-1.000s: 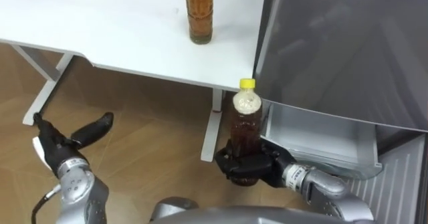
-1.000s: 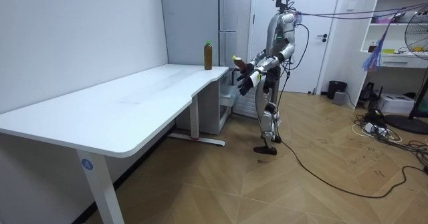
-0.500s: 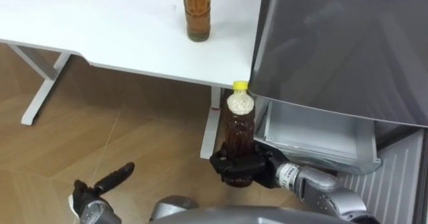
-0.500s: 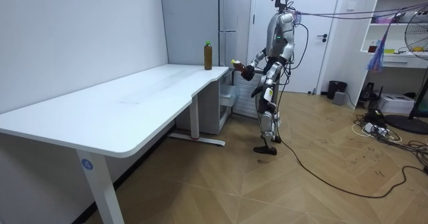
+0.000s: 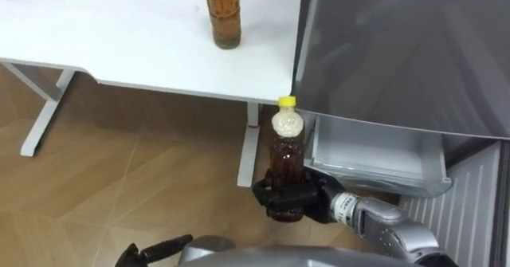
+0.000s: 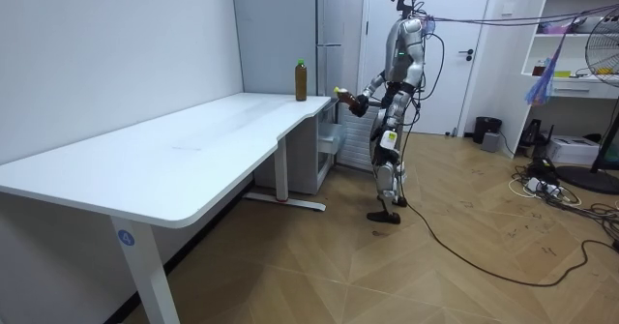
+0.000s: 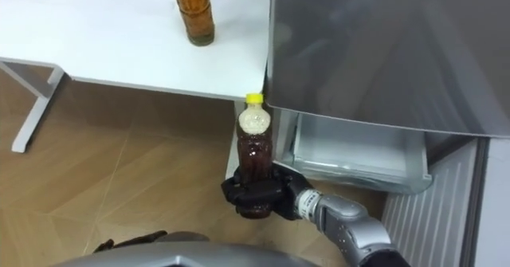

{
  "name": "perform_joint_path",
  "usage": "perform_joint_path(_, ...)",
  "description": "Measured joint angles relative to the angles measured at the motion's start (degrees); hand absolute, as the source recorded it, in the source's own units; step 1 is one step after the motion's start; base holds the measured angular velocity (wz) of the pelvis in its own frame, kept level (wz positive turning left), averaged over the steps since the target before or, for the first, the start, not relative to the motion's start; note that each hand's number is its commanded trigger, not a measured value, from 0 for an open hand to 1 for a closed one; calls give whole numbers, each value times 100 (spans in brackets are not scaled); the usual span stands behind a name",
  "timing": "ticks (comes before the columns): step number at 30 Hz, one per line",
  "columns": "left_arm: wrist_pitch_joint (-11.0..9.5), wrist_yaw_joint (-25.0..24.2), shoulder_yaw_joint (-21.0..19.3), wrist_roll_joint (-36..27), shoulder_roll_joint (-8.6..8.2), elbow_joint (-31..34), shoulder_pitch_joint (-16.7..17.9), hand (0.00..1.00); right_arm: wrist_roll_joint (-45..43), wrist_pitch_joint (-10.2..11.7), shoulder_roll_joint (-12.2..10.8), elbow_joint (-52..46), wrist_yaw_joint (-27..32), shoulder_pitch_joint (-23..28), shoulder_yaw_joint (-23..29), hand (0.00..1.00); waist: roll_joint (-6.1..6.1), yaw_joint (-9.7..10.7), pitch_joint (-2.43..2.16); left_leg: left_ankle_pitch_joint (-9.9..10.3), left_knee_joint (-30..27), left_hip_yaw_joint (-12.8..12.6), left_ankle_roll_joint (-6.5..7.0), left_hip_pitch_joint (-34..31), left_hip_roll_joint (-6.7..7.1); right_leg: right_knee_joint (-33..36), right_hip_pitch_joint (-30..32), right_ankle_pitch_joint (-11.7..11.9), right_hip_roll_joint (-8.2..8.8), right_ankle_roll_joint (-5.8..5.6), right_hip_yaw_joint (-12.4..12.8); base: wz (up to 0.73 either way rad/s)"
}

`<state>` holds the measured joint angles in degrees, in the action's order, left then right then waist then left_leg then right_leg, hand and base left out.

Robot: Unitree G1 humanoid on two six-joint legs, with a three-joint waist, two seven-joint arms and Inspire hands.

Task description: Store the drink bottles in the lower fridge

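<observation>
At lower centre the right hand (image 5: 288, 200) is gripping an upright yellow-capped bottle (image 5: 287, 139) beside the open fridge drawer (image 5: 373, 168), not yet inside; a second bottle (image 5: 222, 13) is waiting on the tabletop (image 5: 119, 36) above, left hand (image 5: 155, 252) hanging loose-fingered lower left.

A brown drink bottle (image 5: 221, 16) stands upright on the white table (image 5: 119, 36)

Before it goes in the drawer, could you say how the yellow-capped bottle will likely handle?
The yellow-capped bottle looks nearly full, so probably heavy for its size. The right hand grips it low, so its tall top may sway. Round-bodied, it would likely roll if laid in the fridge drawer.
</observation>
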<state>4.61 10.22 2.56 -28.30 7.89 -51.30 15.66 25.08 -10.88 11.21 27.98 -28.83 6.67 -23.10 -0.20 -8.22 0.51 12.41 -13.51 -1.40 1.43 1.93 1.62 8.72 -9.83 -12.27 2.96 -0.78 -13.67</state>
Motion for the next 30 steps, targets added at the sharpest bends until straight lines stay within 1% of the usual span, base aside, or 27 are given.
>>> perform_joint_path(2,16,-203,1,525,22,4,-19,0,0,-1,6,-11,0,2,73,100,24,67,-20,-1,0,-17,0,3,-2,1,2,1,-3,0,-1,-2)
perform_joint_path(4,17,-316,6,818,34,-3,-40,0,0,-11,56,-79,-1,3,85,100,56,97,-21,-2,0,-27,1,15,-2,1,-2,1,-1,0,-3,0)
perform_joint_path(7,12,-371,47,1100,59,-3,-57,0,0,-11,88,-215,-1,3,94,100,64,171,-22,-2,8,-29,1,20,-4,1,-2,1,-3,0,12,0)
perform_joint_path(10,3,-393,99,1457,79,-4,-81,0,1,-8,78,-265,-2,7,207,100,60,231,-20,-2,7,-10,1,10,1,1,-5,1,0,0,-33,4)
perform_joint_path(14,-11,-460,219,1910,158,-4,-159,0,-7,-1,85,-197,-1,4,243,100,54,325,-18,-3,-1,5,2,-21,5,-3,9,1,1,-1,-44,4)
perform_joint_path(21,-54,-460,352,2056,202,-3,-268,0,-6,-3,81,143,51,6,244,100,38,387,-3,-3,7,-12,3,-28,2,-4,23,1,1,-1,-27,0)
perform_joint_path(22,-54,-463,430,2094,233,-1,-274,0,1,-3,80,143,84,6,244,100,38,392,-3,-3,15,-14,3,-34,1,-2,38,1,-1,-1,-8,-4)
perform_joint_path(26,-54,-463,440,2180,236,-2,-281,0,1,-3,70,146,224,6,242,100,33,391,0,-6,66,-33,6,-24,3,0,76,1,-5,-1,85,-5)
perform_joint_path(30,-55,-462,437,2180,237,-3,-272,0,213,-3,76,144,351,9,248,100,33,394,1,-7,75,-34,6,-19,7,-5,77,1,-6,-1,99,0)
